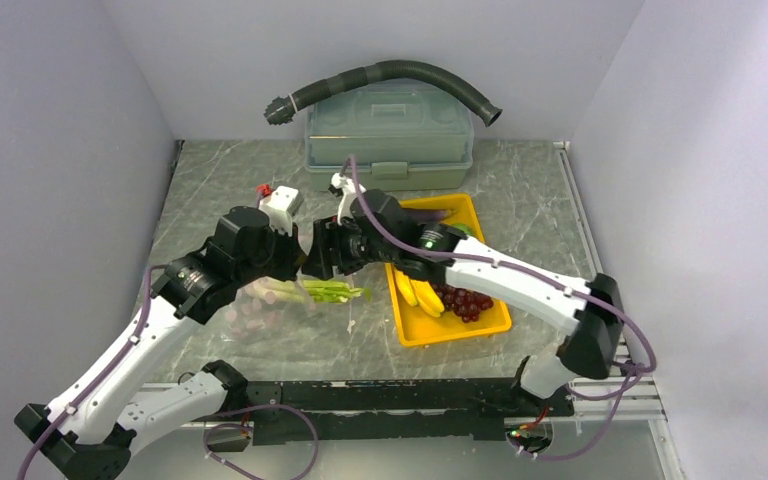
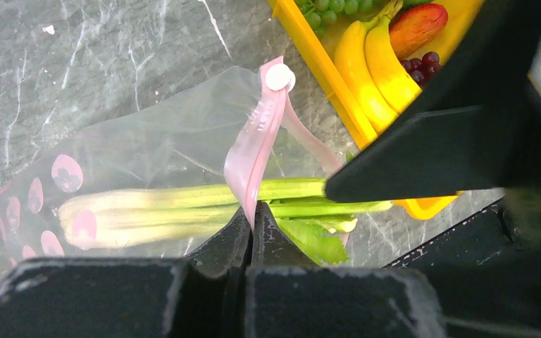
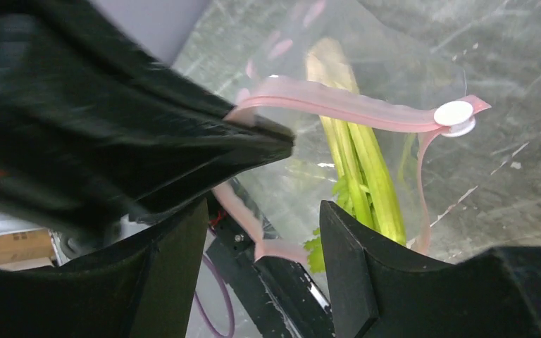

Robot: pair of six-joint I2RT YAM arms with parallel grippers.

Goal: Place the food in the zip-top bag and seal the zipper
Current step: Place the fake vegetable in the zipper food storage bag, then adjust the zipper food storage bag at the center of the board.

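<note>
The zip-top bag [image 2: 148, 148] lies flat on the table, clear with pink dots. My left gripper [image 2: 253, 215] is shut on the zipper [image 2: 257, 141], lifting the upper lip of the bag's mouth. The white-green celery [image 2: 176, 204] lies in the bag, its leafy end sticking out of the mouth. My right gripper [image 3: 260, 246] stands open just outside the mouth, nothing between its fingers [image 3: 349, 267]. The white slider [image 3: 454, 113] sits at the strip's end. More food stays in the yellow tray [image 1: 455, 330]: bananas [image 1: 415, 295], dark grapes [image 1: 465, 300]. In the top view both grippers [image 1: 298, 262] [image 1: 328, 262] meet over the bag [image 1: 255, 310].
A grey-green lidded box [image 1: 390, 135] stands at the back with a dark corrugated hose [image 1: 390, 72] over it. Green grapes [image 2: 331, 7] and a red piece [image 2: 415, 24] also lie in the tray. Walls close in on left and right.
</note>
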